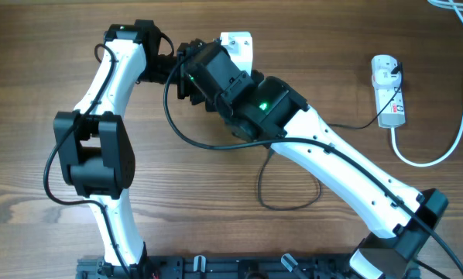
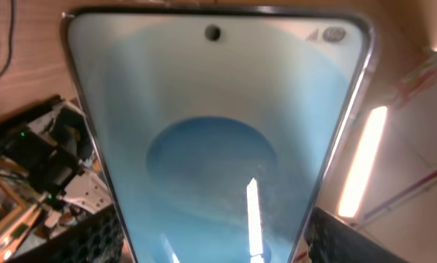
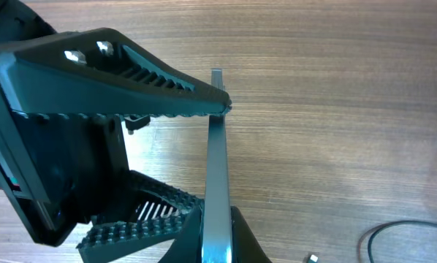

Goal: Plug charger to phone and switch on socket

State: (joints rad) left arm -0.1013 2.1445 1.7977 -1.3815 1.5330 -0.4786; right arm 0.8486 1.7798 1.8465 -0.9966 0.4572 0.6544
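1. Broadly, the wooden table [image 1: 216, 240] is crossed by both arms, which meet near its far edge.
2. The left gripper [image 2: 218, 237] is spread wide around the phone [image 2: 211, 131]; whether it is touching cannot be told.
3. The right gripper [image 3: 217, 245] is pressed together on the upright phone's thin edge.
4. The socket [image 1: 388, 93] is laid at the far right, well apart.
5. The charger [image 1: 289, 208] is looped on the table's middle.

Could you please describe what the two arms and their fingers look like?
Both the left arm and the right arm have white tubular links joined by chunky black joint housings, with thin black cables running along them and small green lights near the wrists. The right fingers are black, wedge-shaped, slotted and saw-toothed along the inner edge; the left fingers show black gridded pads.
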